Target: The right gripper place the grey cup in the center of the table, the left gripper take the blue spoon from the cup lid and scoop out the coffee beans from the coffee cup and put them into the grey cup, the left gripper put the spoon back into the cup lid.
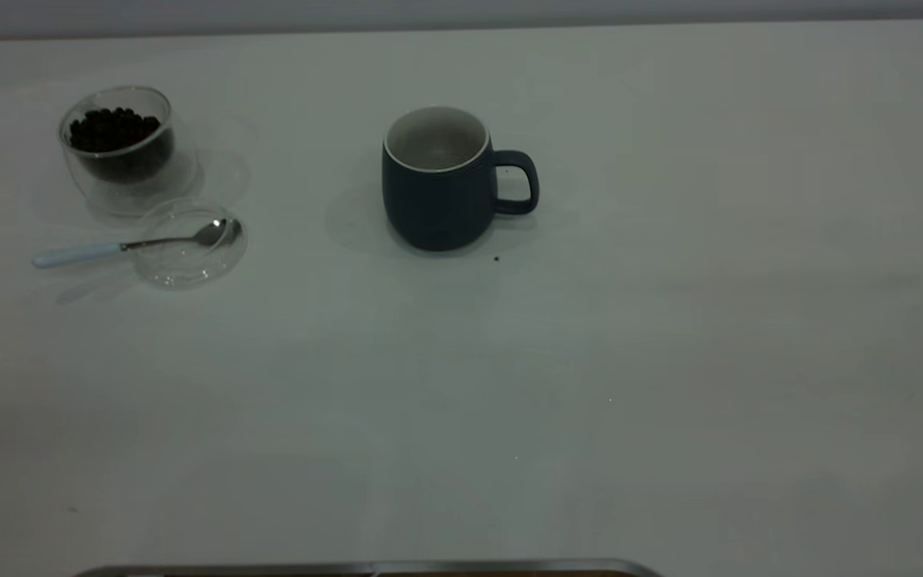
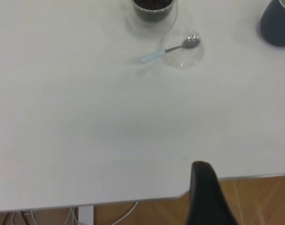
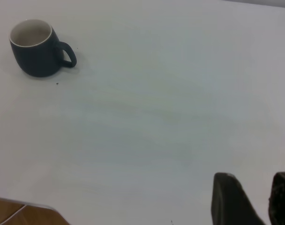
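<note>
Exterior view: the grey cup (image 1: 439, 180) is seen upright mid-surface (image 1: 670, 361), handle turned away from the coffee cup (image 1: 119, 148). The coffee beans (image 1: 114, 128) are held in that glass. Just beside it, nearer the camera, the cup lid (image 1: 189, 244) carries the blue spoon (image 1: 137, 244), handle overhanging, presumably kept reachable.

Left wrist view: the left tool (image 2: 209, 197) is parked well apart; it is mostly open.

Right wrist view: the right tool (image 3: 255, 199) is parted, empty, far from the grey cup.

Left end effector (image 2: 209, 197) a matte black tapering finger, right end effector (image 3: 253, 199) 2 black rounded fingers
</note>
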